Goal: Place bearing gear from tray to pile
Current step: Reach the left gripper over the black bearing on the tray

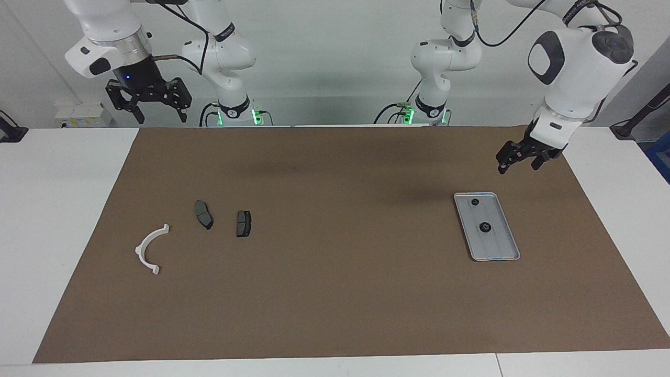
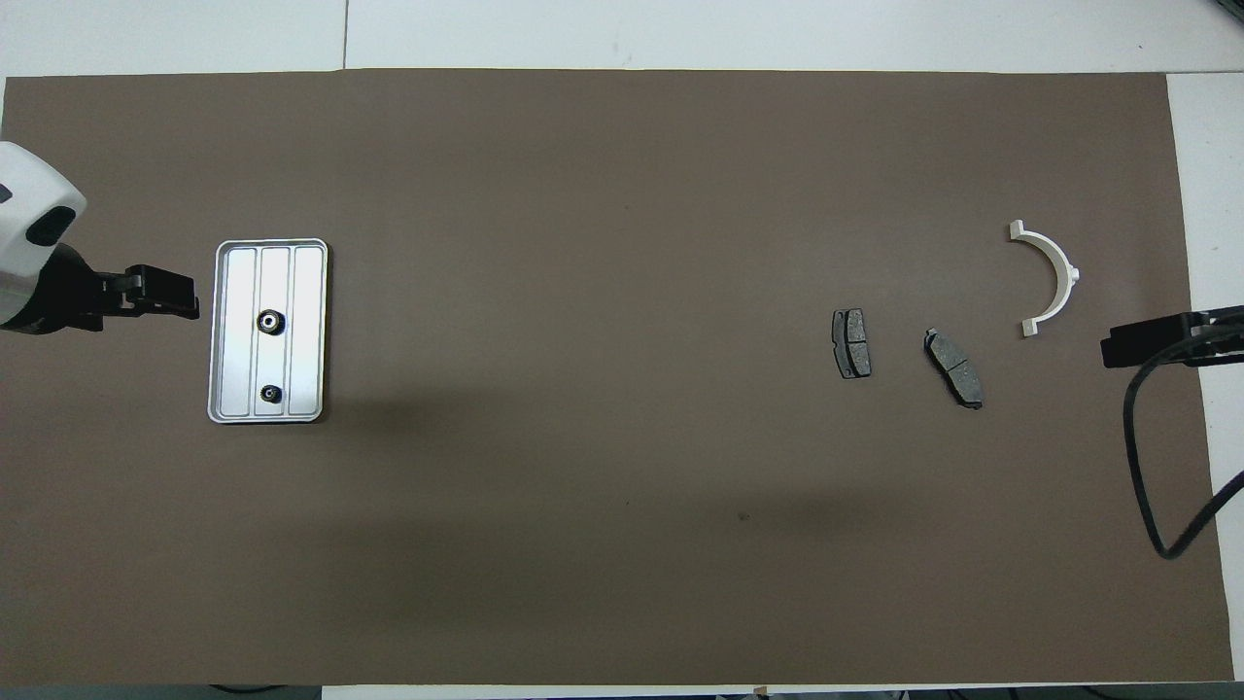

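Tray (image 1: 501,250): silver, ridged; lies on the brown mat (image 1: 335,293) toward the left arm's end of the table; long axis runs roughly away from the robots.
Larger bearing gear (image 1: 485,227): dark ring, sits near the tray's middle.
Smaller bearing gear (image 1: 475,202): sits in the tray end nearer the robots.
Pile: white half-ring bracket (image 1: 151,248) and two dark brake pads (image 1: 204,214) (image 1: 244,223); loose on the mat toward the right arm's end, well apart from the tray.
Left gripper (image 1: 518,161): raised, pointing down, over the mat just outside the tray's long side; holds nothing; finger gap cannot be told.
Right gripper (image 1: 159,112): high over the table edge at its own end; fingers spread, empty; waiting.
Deciding relation: gears lie just past the left gripper toward the table's middle, about as far from the robots; left arm far the nearer, likely the one to pick.
Carry: likely crosses most of the table's length to reach the pile.
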Available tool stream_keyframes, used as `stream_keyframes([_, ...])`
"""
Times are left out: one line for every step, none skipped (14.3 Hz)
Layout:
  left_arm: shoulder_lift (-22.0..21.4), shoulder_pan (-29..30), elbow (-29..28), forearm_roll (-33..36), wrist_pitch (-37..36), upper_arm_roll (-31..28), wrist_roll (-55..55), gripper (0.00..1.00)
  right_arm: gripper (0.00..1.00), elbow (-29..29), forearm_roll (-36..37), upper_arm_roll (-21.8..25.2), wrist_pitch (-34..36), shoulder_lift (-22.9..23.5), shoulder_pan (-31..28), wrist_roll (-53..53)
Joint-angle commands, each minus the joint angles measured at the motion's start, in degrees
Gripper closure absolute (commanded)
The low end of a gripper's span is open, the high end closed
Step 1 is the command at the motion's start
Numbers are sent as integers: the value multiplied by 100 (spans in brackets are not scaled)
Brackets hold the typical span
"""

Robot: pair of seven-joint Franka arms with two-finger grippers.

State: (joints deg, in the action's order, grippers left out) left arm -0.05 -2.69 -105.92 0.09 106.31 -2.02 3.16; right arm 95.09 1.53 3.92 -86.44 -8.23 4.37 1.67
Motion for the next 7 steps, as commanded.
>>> stream_keyframes([293,-56,-331,96,757,-9,-70,0,0,54,-109,3,74,-82,-15,-18])
stream_keyframes([355,-56,-524,96,1091,-9,-88,0,0,54,-109,-6,75,-82,-15,-18])
stream_keyframes([365,-30,-813,96,1468,-9,-114,0,0,45,-109,3,66,-82,-15,-18])
stream_keyframes([356,-3,-1112,96,1855,-9,-114,0,0,45,-109,3,57,-82,-15,-18])
stream_keyframes([382,-3,-1263,96,2050,-9,-114,0,0,54,-109,-6,57,-82,-6,-18])
stream_keyframes([487,6,-1273,96,2069,-9,-114,0,0,54,-109,3,66,-82,2,-27])
stream_keyframes([610,6,-1273,87,2113,0,-97,0,0,54,-109,-6,66,-82,11,-27])
